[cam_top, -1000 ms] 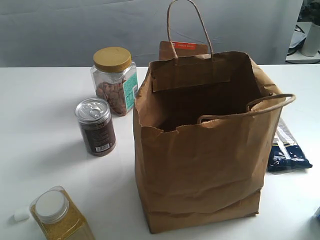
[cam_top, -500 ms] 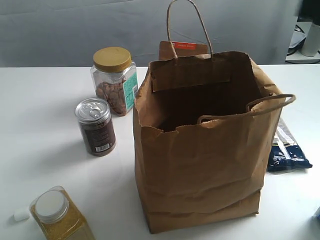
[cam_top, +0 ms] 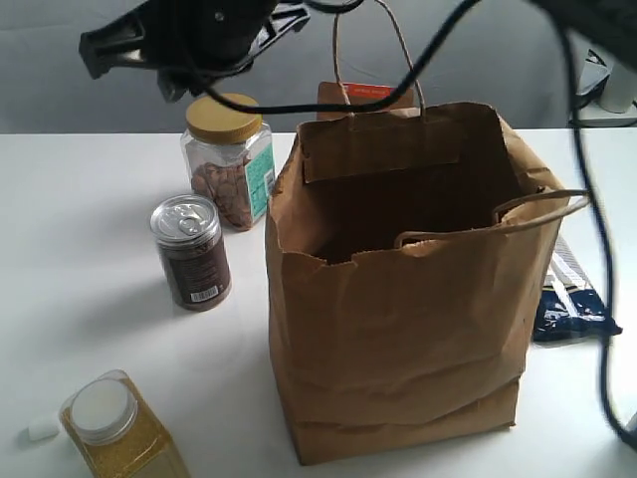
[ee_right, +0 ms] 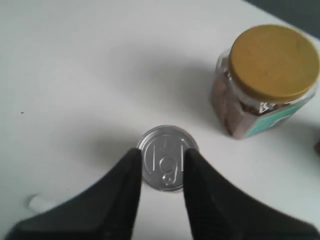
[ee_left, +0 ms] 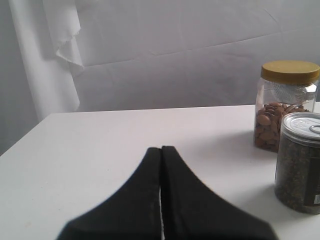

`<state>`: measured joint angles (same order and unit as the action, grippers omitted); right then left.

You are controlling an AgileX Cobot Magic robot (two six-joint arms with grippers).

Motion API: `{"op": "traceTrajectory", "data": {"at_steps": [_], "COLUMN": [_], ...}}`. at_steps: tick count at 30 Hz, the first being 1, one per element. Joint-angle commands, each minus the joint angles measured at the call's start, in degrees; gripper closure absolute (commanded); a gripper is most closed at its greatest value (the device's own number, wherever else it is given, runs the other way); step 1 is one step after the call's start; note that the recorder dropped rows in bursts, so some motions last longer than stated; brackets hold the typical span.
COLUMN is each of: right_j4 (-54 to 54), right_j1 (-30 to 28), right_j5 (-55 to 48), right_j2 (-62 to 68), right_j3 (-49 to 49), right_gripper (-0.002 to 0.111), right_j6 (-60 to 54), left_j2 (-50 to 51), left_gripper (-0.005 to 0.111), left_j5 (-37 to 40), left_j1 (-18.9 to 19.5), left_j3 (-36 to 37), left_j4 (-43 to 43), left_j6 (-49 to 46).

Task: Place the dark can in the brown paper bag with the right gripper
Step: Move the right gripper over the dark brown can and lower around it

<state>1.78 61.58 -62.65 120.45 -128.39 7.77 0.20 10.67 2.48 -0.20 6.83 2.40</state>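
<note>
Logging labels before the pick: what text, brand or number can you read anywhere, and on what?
No text can be read in any view.
On the dark can: barcode patch, digits too small.
On the nut jar: teal label, print blurred.
On the orange strip behind the brown paper bag: blurred.
On the blue packets: markings too small.

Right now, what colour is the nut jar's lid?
Mustard yellow. The lid of the nut jar shows best in the right wrist view, seen from above.
</note>
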Motion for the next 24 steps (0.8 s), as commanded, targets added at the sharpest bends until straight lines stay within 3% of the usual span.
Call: {"op": "traceTrajectory", "data": {"at_steps": [1,4,8,24], "right_j4": [-0.2,-0.9,3.0,3.6], "right_j1": [0.2,0.2,0.2,0.3], "right_j5": [-7.3,-7.3,-7.3,-7.3], "right_j2": [9.6,12.8,15.2,22.0], "right_j3": [-12.0,-14.4,-14.4,-14.4], "right_gripper": [0.045,0.028,0.017,0.016], "right_j6": [4.5,6.7,7.0,7.3], "left_j2": [-0.2,-0.2,-0.2,-0.2], "left_gripper": [0.107,0.107,0.107,0.107], "left_j5": [-0.2,-0.2,-0.2,-0.2], "left_j1": [-0.3,-0.3,-0.3,-0.3], "left_j3": [0.2,0.2,0.2,0.2], "left_j4": [0.2,0.2,0.2,0.2], "left_j6": [0.2,0.2,0.2,0.2]}}
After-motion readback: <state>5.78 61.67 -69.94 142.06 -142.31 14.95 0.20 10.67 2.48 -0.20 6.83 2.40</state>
